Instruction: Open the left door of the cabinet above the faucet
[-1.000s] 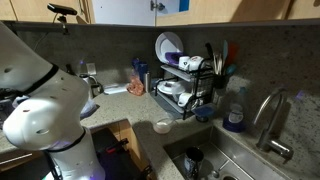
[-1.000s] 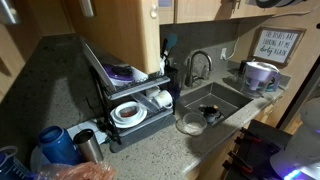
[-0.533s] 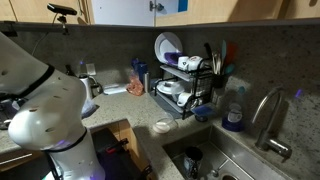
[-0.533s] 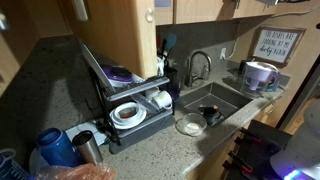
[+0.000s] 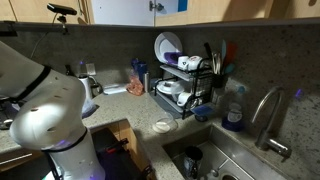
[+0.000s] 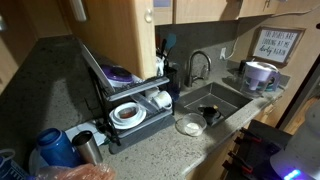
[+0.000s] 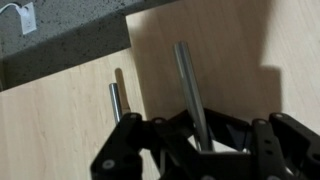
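Observation:
In the wrist view my gripper (image 7: 200, 140) sits at the bottom edge, shut on the metal bar handle (image 7: 185, 85) of the left door (image 7: 250, 60). This light-brown panel stands out in front of its twin door (image 7: 60, 120), which has its own short handle (image 7: 115, 100). In an exterior view the left door (image 6: 115, 35) hangs partly open above the gooseneck faucet (image 6: 198, 66). The cabinet's pale interior (image 5: 120, 10) shows at the top of an exterior view, with the faucet (image 5: 268, 112) at the right. My white arm (image 5: 45, 110) fills the left.
A black dish rack (image 5: 185, 85) with plates and bowls stands on the grey counter, also in an exterior view (image 6: 125, 95). The sink (image 6: 212, 100) holds dishes. A blue soap bottle (image 5: 234, 108), a small white bowl (image 5: 162, 126) and a framed sign (image 6: 274, 45) are nearby.
The left door has swung a little further open, and my arm has shifted slightly with it.

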`<move>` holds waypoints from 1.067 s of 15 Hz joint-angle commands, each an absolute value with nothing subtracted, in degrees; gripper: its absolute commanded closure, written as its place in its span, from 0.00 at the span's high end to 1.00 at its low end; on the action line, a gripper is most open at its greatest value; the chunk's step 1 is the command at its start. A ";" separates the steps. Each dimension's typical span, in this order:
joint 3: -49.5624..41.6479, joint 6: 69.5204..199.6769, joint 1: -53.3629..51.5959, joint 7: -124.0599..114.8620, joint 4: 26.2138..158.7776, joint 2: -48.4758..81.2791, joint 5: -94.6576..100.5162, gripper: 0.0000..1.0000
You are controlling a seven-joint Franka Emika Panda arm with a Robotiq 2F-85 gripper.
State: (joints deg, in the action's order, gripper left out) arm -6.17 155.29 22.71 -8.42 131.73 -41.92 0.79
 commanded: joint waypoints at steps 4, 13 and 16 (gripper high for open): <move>-2.60 145.01 17.20 -11.23 134.02 -49.34 -1.69 0.01; -2.42 139.87 16.33 -11.58 133.37 -52.01 -2.23 0.00; -2.39 138.64 16.09 -11.54 133.23 -52.75 -2.30 0.00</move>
